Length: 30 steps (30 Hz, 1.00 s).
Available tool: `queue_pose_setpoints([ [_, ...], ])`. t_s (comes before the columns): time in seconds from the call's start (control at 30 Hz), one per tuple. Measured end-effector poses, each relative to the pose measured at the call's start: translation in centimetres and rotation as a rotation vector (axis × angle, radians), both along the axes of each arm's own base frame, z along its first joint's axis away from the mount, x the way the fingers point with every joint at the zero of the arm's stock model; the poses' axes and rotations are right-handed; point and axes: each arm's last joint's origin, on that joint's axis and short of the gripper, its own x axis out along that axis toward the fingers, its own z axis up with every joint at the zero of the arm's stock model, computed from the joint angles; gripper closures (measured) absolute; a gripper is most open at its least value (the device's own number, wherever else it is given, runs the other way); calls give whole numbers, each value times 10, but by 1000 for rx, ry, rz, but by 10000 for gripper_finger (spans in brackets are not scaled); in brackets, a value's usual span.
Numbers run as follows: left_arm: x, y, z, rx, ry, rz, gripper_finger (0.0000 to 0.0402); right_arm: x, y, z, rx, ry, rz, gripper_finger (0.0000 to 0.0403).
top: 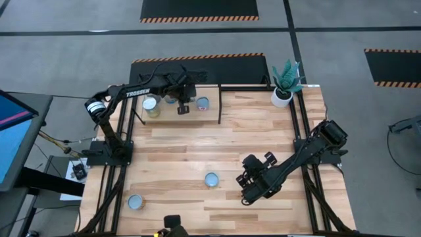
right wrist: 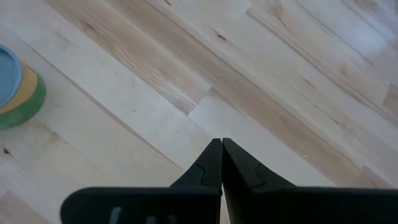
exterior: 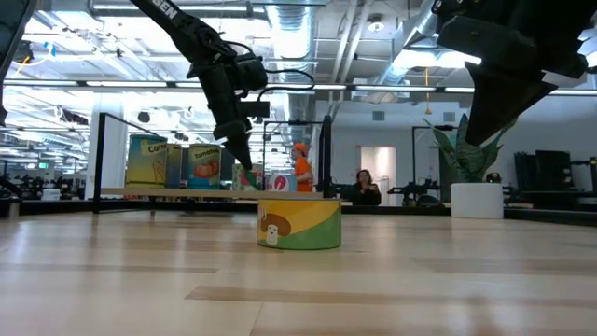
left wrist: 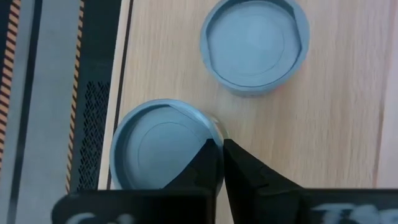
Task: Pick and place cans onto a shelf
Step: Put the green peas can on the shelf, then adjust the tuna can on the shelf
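Note:
The shelf (top: 197, 120) stands at the table's far left with five cans on it. Three cans are at its left, one (top: 202, 103) at its right. The fifth can (left wrist: 158, 146), by the shelf's far edge, lies right under my left gripper (left wrist: 221, 144), which is shut and slants down at its rim. Two more cans rest upright on the table: a mushroom-label can (top: 211, 179) near the middle and another (top: 135, 202) at the near left. My right gripper (right wrist: 221, 143) hangs shut over bare planks, to the right of the mushroom can (right wrist: 15, 87). My left gripper's shut fingertips (left wrist: 211, 152) stand over the rim (left wrist: 214, 127) of the can by the shelf's far edge, coming from above at a slant. Whether they touch the rim, I cannot tell. The can stands upright on the shelf.
A white plant pot (top: 281, 97) stands at the table's far right corner. Thin black rails (top: 219, 105) frame the shelf. Bare planks (top: 197, 151) lie between the shelf and the cans on the table. People show in the room behind, in the low view.

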Motion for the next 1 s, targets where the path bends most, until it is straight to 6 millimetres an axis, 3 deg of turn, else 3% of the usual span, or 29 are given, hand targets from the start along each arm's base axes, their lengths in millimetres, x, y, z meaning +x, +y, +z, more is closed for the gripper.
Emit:
queue_pose_setpoints([
  [0.63, 0, 3, 3, 28, 19, 60, 326, 0, 0, 0, 2, -3, 0, 378],
  [1.0, 12, -2, 37, -25, -28, 60, 297, 0, 0, 0, 3, -3, 0, 378],
])
